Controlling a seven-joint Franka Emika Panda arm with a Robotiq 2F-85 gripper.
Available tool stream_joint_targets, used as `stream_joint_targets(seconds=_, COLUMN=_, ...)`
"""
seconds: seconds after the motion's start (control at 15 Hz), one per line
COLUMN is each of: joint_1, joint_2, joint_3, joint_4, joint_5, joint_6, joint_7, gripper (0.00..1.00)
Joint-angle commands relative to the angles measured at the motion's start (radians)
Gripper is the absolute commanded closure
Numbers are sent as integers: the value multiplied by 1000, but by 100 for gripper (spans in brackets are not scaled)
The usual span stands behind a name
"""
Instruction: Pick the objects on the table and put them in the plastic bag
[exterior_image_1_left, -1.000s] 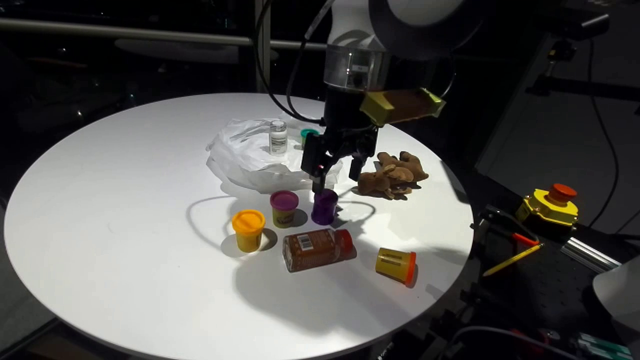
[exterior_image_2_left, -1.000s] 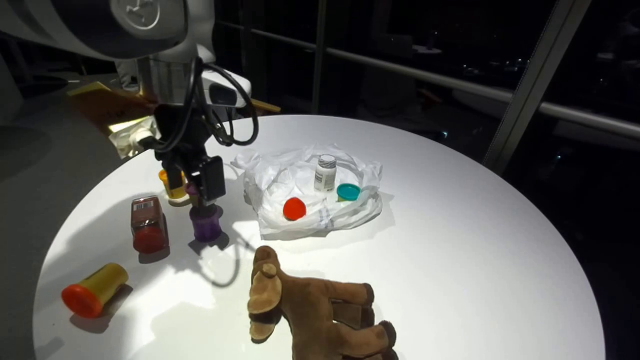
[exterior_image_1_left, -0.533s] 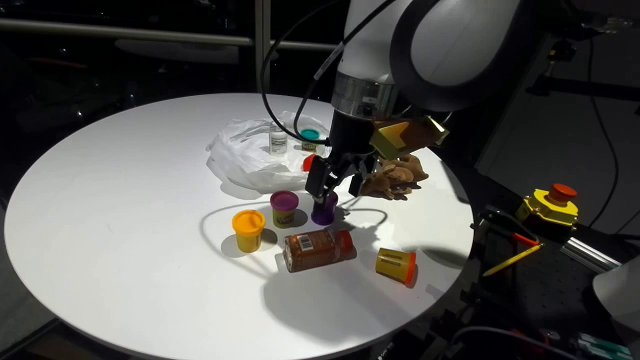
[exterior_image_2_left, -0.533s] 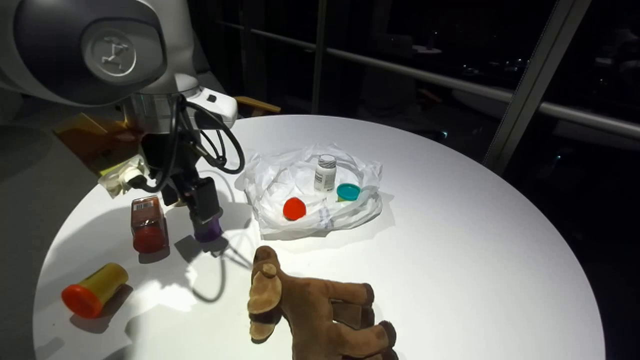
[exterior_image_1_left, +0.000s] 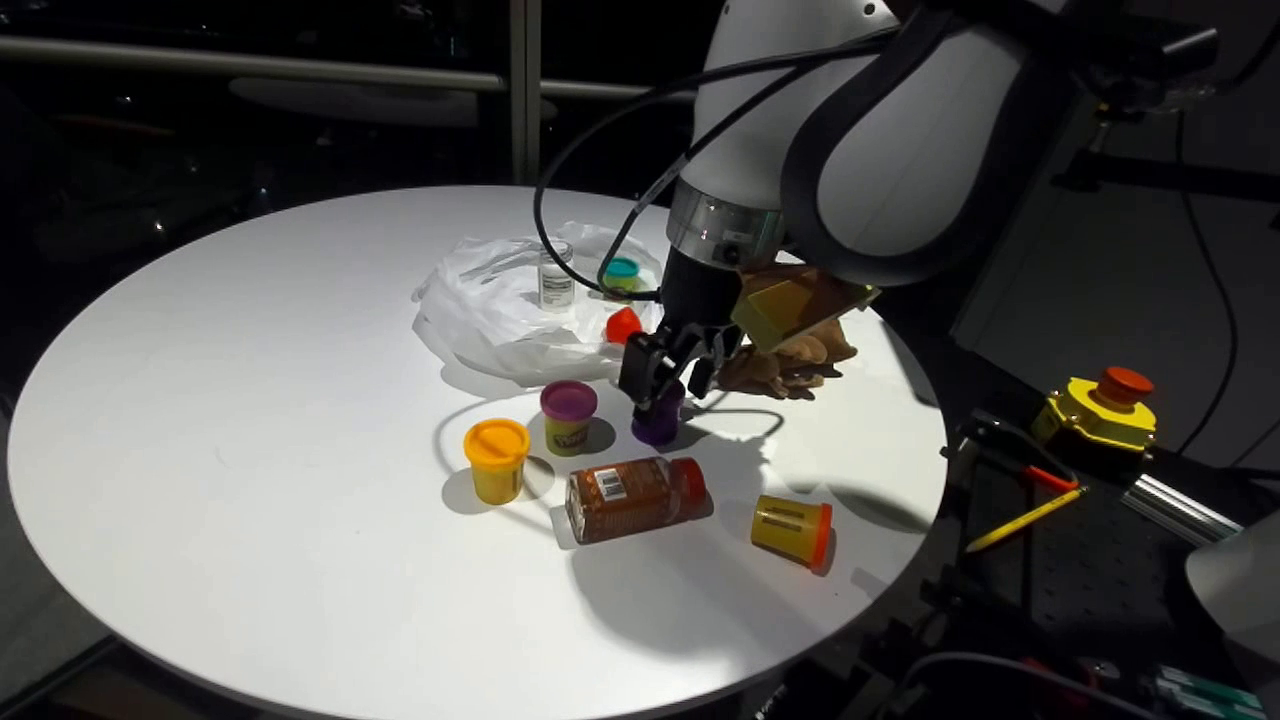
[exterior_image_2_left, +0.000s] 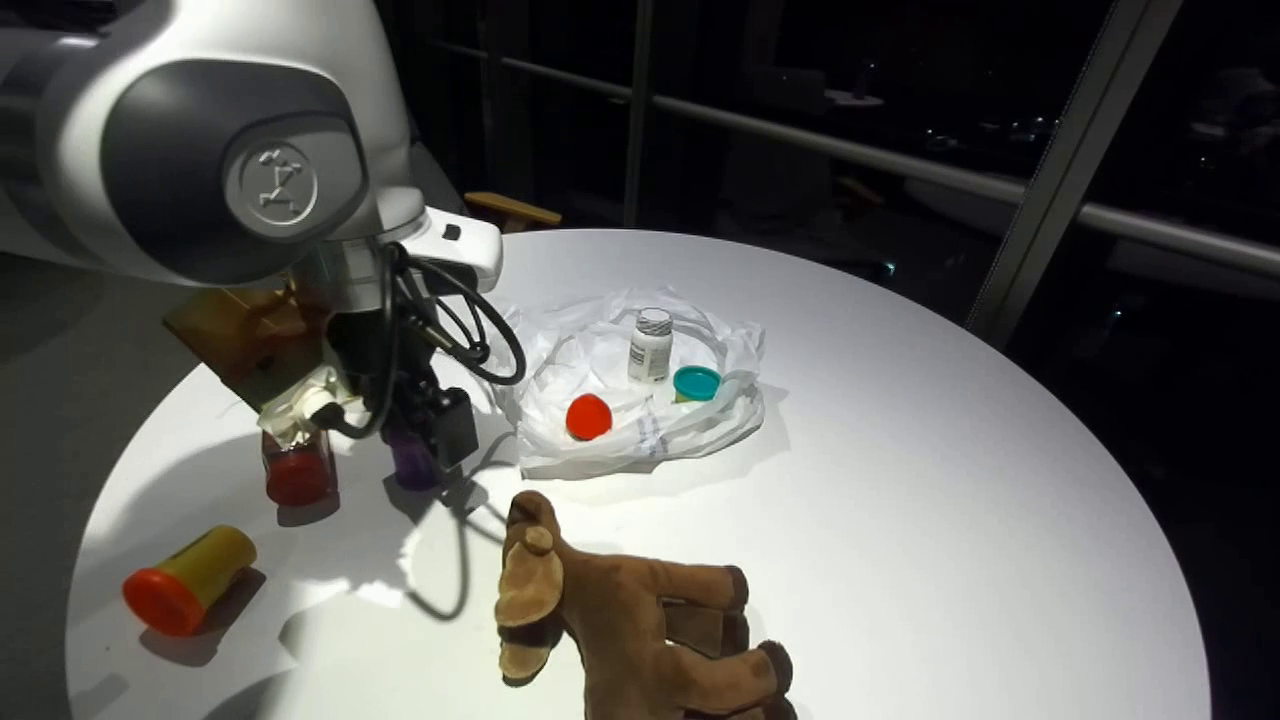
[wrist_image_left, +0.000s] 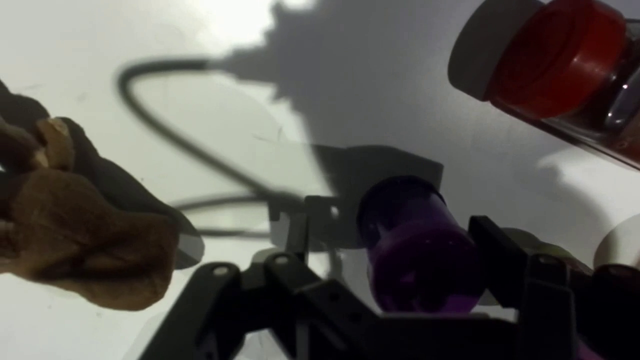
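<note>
White round table (exterior_image_1_left: 250, 400), purple cup (wrist_image_left: 422, 250) well in from its edge.
It sits between the spread jaws of the gripper (wrist_image_left: 388, 222); nearby, magenta-lidded cup (exterior_image_1_left: 568, 415), red-capped jar (exterior_image_1_left: 628, 500) and plastic bag (exterior_image_1_left: 470, 320); by the edge, brown toy (exterior_image_2_left: 625, 615) and tipped yellow cup (exterior_image_1_left: 788, 530).

White arm (exterior_image_1_left: 745, 160) with a chunky dark grey cap (exterior_image_2_left: 165, 175), raised round logo (exterior_image_2_left: 277, 185) on it. Below the silver collar (exterior_image_1_left: 700, 225) it's a black wrist (exterior_image_1_left: 700, 290) tbh. Black cables (exterior_image_2_left: 389, 320) loop beside the collar, and an amber flap (exterior_image_1_left: 795, 305) sticks out just under it.
</note>
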Motion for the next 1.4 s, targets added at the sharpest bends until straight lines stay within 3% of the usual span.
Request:
stream_joint_targets(seconds=0.0, joint_1=23, joint_2=11, joint_3=-22, joint_4=14, joint_5=7, joint_6=19, joint_7=3, gripper=49)
stream_joint_targets(seconds=0.27, joint_1=36, joint_2=-15, joint_3=-48, joint_4=19, joint_5=-3, joint_6=1, joint_7=10, gripper=76)
stream_joint_targets(seconds=0.4, joint_1=87, joint_2=-48, joint_3=-114, joint_4=42, joint_5=-35, joint_6=-53, joint_7=46, gripper=74)
stream_joint_targets(seconds=0.53, joint_1=173, joint_2=-77, joint_3=-225, joint_4=89, joint_5=-112, joint_6=-108, joint_7=116, gripper=74)
stream_joint_targets(seconds=0.6, joint_1=176, joint_2=-91, joint_3=-237, joint_4=114, joint_5=-140, joint_6=-145, joint_7=136, gripper=74)
stream_joint_targets(seconds=0.73, joint_1=136, joint_2=-92, joint_3=-206, joint_4=187, joint_5=-155, joint_6=-206, joint_7=161, gripper=74)
stream_joint_targets(seconds=1.0, joint_1=25, joint_2=2, joint_3=-90, joint_4=327, joint_5=-62, joint_6=-239, joint_7=140, gripper=74)
stream_joint_targets(seconds=1.33, joint_1=7, joint_2=191, joint_3=-99, joint_4=449, joint_5=-74, joint_6=-201, joint_7=177, gripper=74)
